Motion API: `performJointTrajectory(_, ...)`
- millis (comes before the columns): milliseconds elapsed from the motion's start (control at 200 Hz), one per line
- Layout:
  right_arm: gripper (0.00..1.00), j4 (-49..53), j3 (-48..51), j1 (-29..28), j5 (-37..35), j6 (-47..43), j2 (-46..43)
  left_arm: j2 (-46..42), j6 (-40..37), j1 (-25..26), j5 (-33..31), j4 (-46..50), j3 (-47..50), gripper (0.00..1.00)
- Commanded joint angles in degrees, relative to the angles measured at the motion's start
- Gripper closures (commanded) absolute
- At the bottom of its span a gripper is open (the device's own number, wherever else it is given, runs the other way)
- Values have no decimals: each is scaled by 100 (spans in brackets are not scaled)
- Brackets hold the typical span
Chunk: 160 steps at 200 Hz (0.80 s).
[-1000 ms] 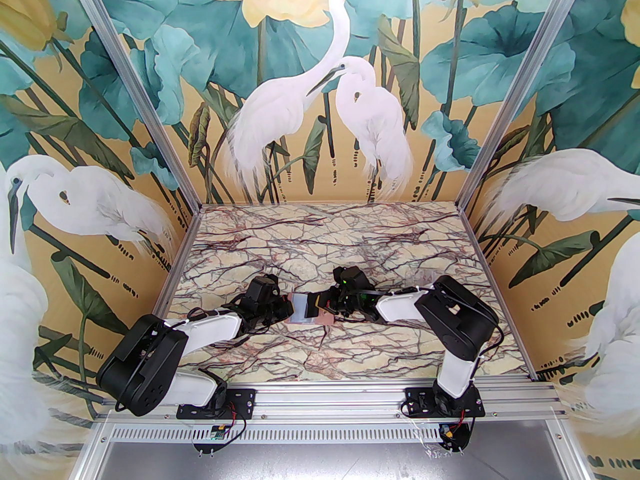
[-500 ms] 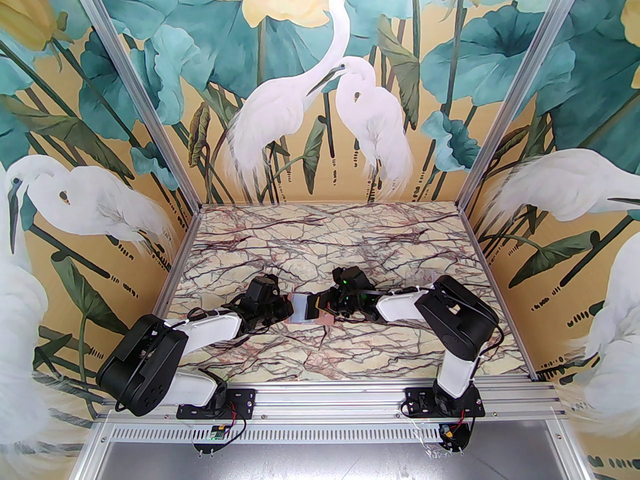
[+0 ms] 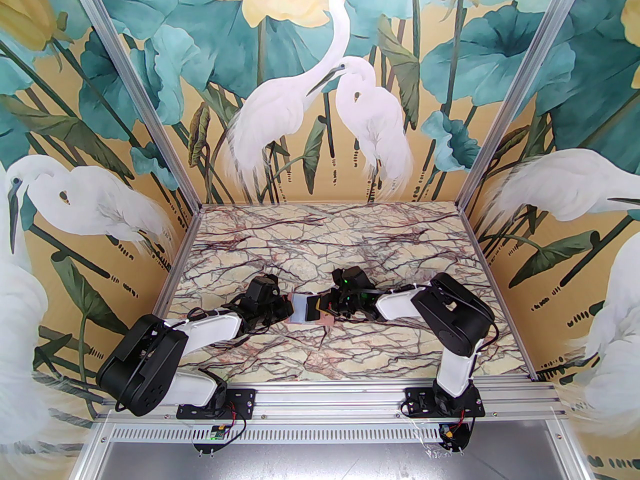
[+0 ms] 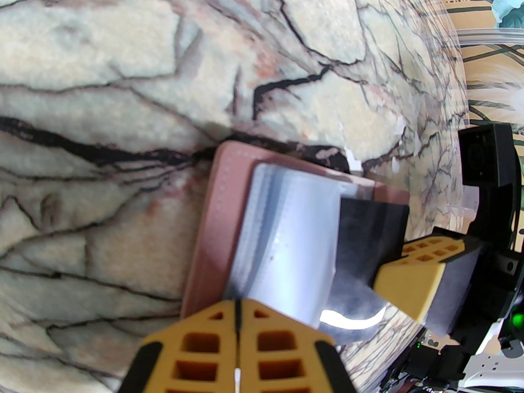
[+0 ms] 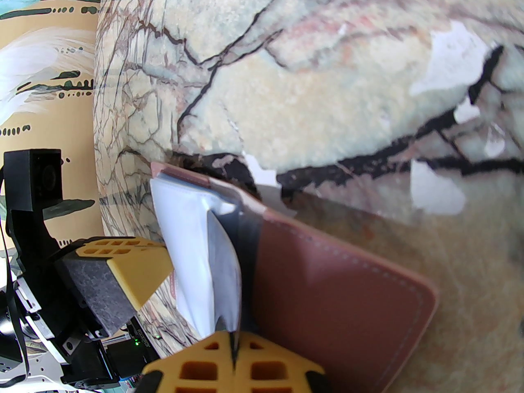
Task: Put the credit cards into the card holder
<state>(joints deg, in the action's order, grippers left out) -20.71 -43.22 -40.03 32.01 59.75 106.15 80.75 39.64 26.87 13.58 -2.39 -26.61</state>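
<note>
Evidently the right tool [image 5: 234, 344] pinches a credit card [image 5: 225, 276] by its edge, likely light, slick, bendy; the left tool [image 4: 237, 307] grips the sleeve of the soft card holder [image 5: 335, 285] lying open on the counter [image 3: 350, 248].

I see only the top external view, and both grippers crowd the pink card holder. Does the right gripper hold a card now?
Observer: Yes. In the right wrist view the right gripper is shut on a thin grey credit card, seen edge-on.
Operator: Has the card entered the holder?
Observer: In the left wrist view its front edge meets the pale inner sleeve of the card holder; deeper I cannot tell.
Operator: And the other arm?
Observer: The left gripper is shut on the holder's near edge.
</note>
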Motion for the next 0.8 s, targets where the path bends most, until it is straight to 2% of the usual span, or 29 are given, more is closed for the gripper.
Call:
performJointTrajectory(0, 100, 392, 25, 2, -39, -104, 284, 183, 18, -33, -188, 230, 130, 93)
performJointTrajectory(245, 100, 431, -80, 4, -57, -86, 369, 176, 18, -33, -181, 237, 130, 92)
performJointTrajectory(325, 100, 499, -117, 2, -79, -103, 390, 122, -21, -31, -157, 332, 76, 83)
performJointTrajectory(395, 100, 575, -151, 6, -105, -137, 413, -31, -64, -33, -193, 495, 23, 79)
performJointTrajectory(575, 100, 564, -129, 4, -126, -139, 437, -526, -240, -30, -619, 1074, -92, 65)
performJointTrajectory(795, 100, 568, -119, 4, -139, -132, 442, -368, -265, -33, -726, 1235, -201, 67)
